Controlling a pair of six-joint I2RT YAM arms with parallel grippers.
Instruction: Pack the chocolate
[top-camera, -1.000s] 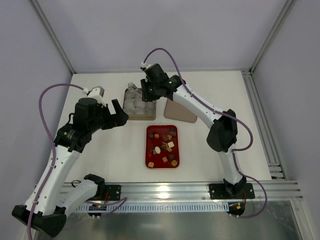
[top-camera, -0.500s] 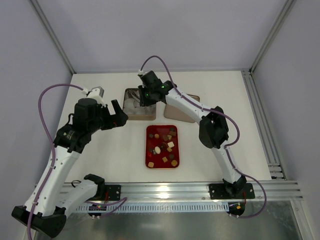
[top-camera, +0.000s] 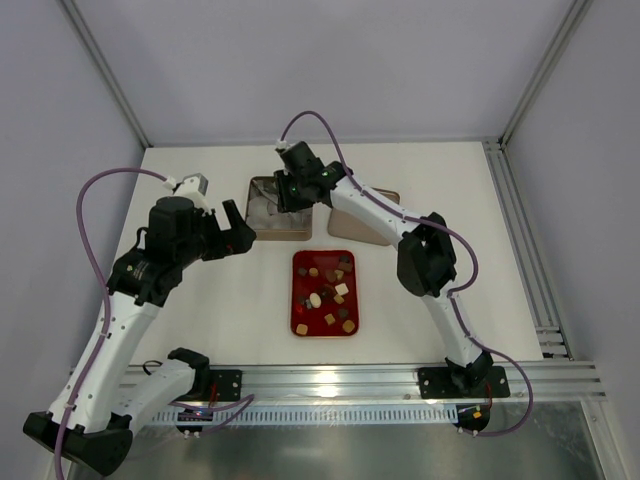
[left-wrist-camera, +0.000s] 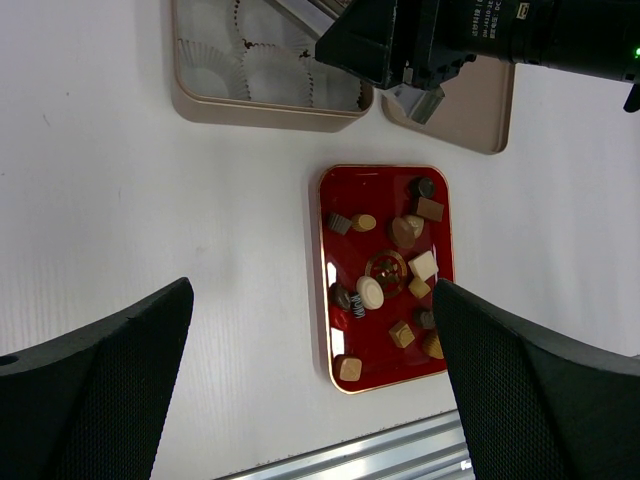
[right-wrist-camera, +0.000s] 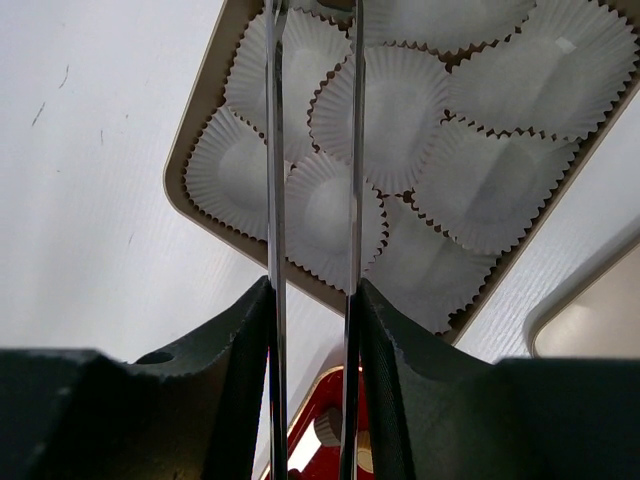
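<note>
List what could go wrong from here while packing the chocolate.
1. The thin blades of the right tool hang over the paper cups, which crowd and overlap in the tin; a descent could snag or crumple a cup.
2. The chocolates lie close together on the red tray, so a pick may knock neighbours aside.

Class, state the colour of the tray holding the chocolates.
Red tray, thin gold rim; clearest in the left wrist view.

Bright even light, soft shadows, sharp
</note>
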